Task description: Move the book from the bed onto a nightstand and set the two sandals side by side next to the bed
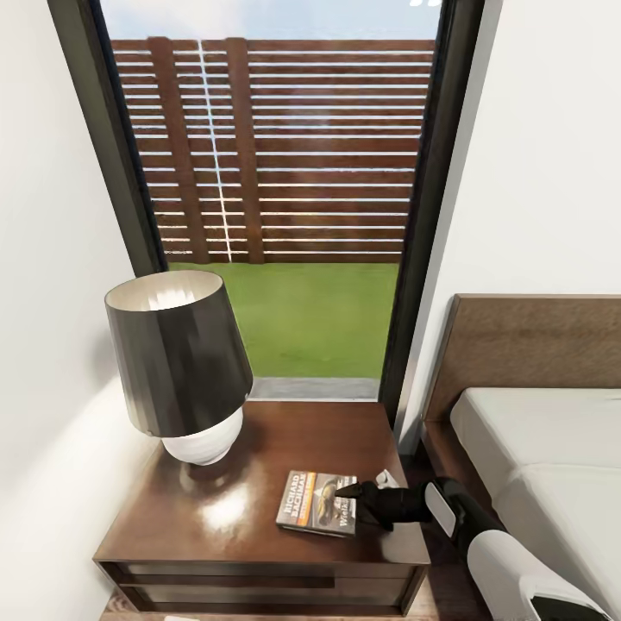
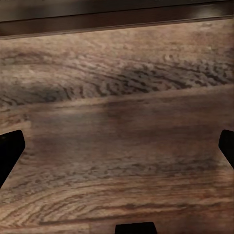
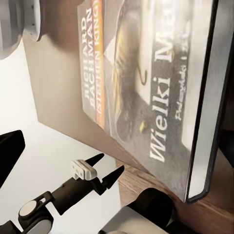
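On the nightstand (image 1: 224,526), front-right area: the book (image 1: 317,502) is tilted, its right edge raised, cover up, orange band toward the lamp (image 1: 179,362). Right hand (image 1: 355,498) sits at the book's right edge, dark fingers (image 1: 345,490) over the cover; it's open, not gripping. Right wrist view has the book (image 3: 146,83) close up. Left hand (image 2: 117,151) is spread wide, nothing in it, above wood-plank floor (image 2: 122,97). The bed (image 1: 552,448) stands just right of the nightstand.

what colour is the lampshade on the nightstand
Dark grey to black, with a pale inside; the lampshade shows best in the head view.
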### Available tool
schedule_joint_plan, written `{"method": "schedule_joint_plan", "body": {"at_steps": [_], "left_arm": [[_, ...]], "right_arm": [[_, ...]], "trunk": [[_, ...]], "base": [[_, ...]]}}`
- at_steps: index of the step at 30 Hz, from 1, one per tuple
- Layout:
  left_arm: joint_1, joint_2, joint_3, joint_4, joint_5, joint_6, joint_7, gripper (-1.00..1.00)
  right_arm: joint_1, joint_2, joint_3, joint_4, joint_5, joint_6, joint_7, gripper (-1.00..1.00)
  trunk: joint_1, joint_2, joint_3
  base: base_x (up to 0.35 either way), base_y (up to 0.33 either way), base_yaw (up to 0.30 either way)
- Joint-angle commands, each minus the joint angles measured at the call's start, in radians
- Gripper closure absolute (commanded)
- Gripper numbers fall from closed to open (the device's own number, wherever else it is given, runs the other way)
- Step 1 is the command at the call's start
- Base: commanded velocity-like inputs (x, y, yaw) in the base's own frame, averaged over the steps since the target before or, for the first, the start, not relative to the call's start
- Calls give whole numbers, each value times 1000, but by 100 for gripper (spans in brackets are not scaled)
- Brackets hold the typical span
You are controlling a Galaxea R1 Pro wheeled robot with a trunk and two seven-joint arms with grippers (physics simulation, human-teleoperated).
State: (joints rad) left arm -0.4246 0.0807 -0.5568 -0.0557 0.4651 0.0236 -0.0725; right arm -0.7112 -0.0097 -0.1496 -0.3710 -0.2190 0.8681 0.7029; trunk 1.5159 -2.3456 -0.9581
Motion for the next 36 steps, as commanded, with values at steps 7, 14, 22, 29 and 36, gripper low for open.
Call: {"method": "schedule_joint_plan", "body": {"at_steps": [7,14,22,29,36], "left_arm": [[0,1,-8,-1,10,2,-3,-100],[0,1,-8,-1,10,1,-3,-100],[0,1,-8,-1,10,1,-3,-100],[0,1,-8,-1,10,1,-3,-100],[0,1,-8,-1,10,1,-3,-100]], "right_arm": [[-3,1,-6,0,-1,4,-27,-100],[-4,1,-6,0,-1,4,-33,-100],[-4,1,-7,0,0,3,-35,-100],[-4,1,-6,0,2,4,-41,-100],[-4,1,-7,-1,-1,4,-60,-100]], "trunk": [[0,0,-1],[0,0,-1],[0,0,-1],[0,0,-1],[0,0,-1]], "base": [[0,0,0],[0,0,0],[0,0,0],[0,0,0],[0,0,0]]}}
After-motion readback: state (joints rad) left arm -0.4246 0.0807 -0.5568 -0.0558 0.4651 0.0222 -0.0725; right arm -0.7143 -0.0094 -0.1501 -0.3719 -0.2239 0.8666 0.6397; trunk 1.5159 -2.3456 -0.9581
